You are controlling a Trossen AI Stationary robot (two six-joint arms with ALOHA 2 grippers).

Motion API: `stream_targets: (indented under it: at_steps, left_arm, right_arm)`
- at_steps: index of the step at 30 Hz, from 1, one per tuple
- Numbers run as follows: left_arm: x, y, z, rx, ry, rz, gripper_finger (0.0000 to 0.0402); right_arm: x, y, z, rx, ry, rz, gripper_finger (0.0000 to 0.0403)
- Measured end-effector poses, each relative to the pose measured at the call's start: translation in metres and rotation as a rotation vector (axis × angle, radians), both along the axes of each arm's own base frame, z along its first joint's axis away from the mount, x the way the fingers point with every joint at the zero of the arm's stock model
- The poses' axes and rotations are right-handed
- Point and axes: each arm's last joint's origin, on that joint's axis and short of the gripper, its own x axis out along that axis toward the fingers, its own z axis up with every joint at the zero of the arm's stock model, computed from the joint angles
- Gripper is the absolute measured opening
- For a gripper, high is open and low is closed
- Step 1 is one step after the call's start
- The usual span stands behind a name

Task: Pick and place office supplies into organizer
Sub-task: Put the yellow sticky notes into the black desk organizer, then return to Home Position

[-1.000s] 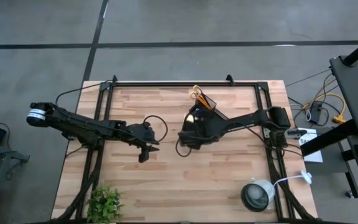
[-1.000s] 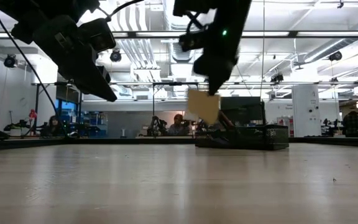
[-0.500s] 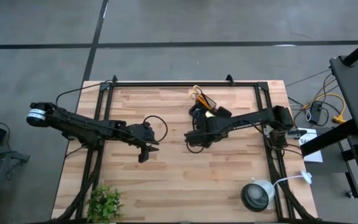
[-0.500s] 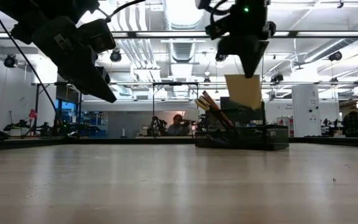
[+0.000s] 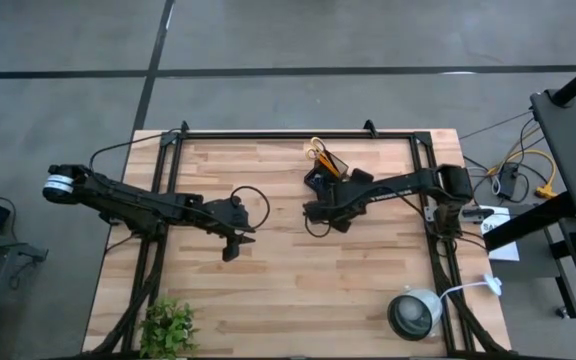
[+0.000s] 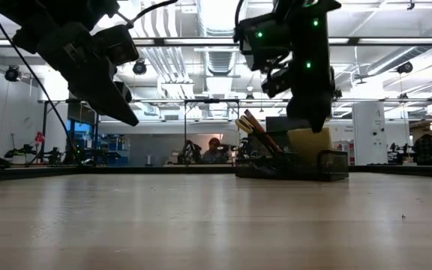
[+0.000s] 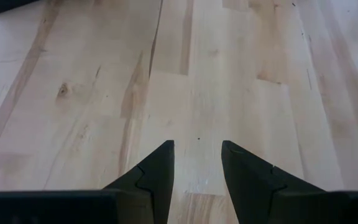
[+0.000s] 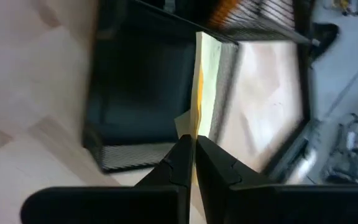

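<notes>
My right gripper (image 6: pixel 315 126) is shut on the square yellow sticky-note pad (image 6: pixel 310 141) and hangs over the lower tray of the black organizer (image 6: pixel 291 166), which stands near the table's far edge (image 5: pixel 320 172). Orange pencils (image 6: pixel 257 131) and yellow-handled scissors (image 5: pixel 316 150) lean in its taller cup. The right wrist view looks edge-on at the pad (image 8: pixel 201 74), with the tray's floor (image 8: pixel 135 81) below it. My left gripper (image 5: pixel 234 250) is open and hovers over bare wood left of the table's centre (image 7: pixel 196 146). My right gripper pinches the sticky-note pad's upper edge (image 8: pixel 194 121) between its two fingers, coming from above and pointing down. The pad hangs upright below the fingers, and its lower part dips behind the tray's front wall (image 6: pixel 313 154). Whether it touches the tray floor, I cannot tell.
A round grey-white lamp (image 5: pixel 413 315) stands at the near right corner and a green plant (image 5: pixel 168 325) at the near left. Black frame rails (image 5: pixel 298 134) run along the far edge and sides. A person sits in the room beyond the table (image 6: pixel 214 150).
My right gripper has carried the pad toward the table's right and far edge, first rising, then coming down over the organizer's tray. The pad, earlier clear in the air beside the organizer, now hangs low within the tray. My left arm has kept still.
</notes>
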Motion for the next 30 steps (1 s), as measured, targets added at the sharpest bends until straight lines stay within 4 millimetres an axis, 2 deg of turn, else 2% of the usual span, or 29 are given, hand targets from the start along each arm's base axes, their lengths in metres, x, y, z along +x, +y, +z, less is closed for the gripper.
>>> stream_targets:
  at_steps: [4,10,13,19,23,30]
  left_arm:
    - [0.0,0.0,-0.001,0.01,0.003,0.01,0.0118]
    - [-0.001,0.001,-0.002,0.011,0.009,0.012,0.0118]
    - [-0.002,0.001,-0.003,0.012,0.013,0.012,0.0118]
    - [-0.001,0.001,-0.003,0.012,0.013,0.012,0.0118]
    - [-0.002,0.001,-0.003,0.012,0.013,0.012,0.0118]
    - [-0.002,0.001,-0.003,0.01,0.014,0.013,0.0118]
  right_arm:
    - [-0.001,-0.009,-0.013,0.017,-0.007,0.006,0.0008]
    - [-0.015,-0.018,-0.031,0.027,0.059,-0.03,0.0009]
    - [-0.018,-0.019,-0.035,0.024,0.071,-0.032,0.0009]
    - [-0.013,-0.017,-0.038,0.025,0.007,-0.022,0.0013]
    - [-0.008,-0.016,-0.038,0.067,-0.026,-0.004,0.0036]
    - [-0.006,-0.011,-0.039,0.099,-0.042,0.025,0.0109]
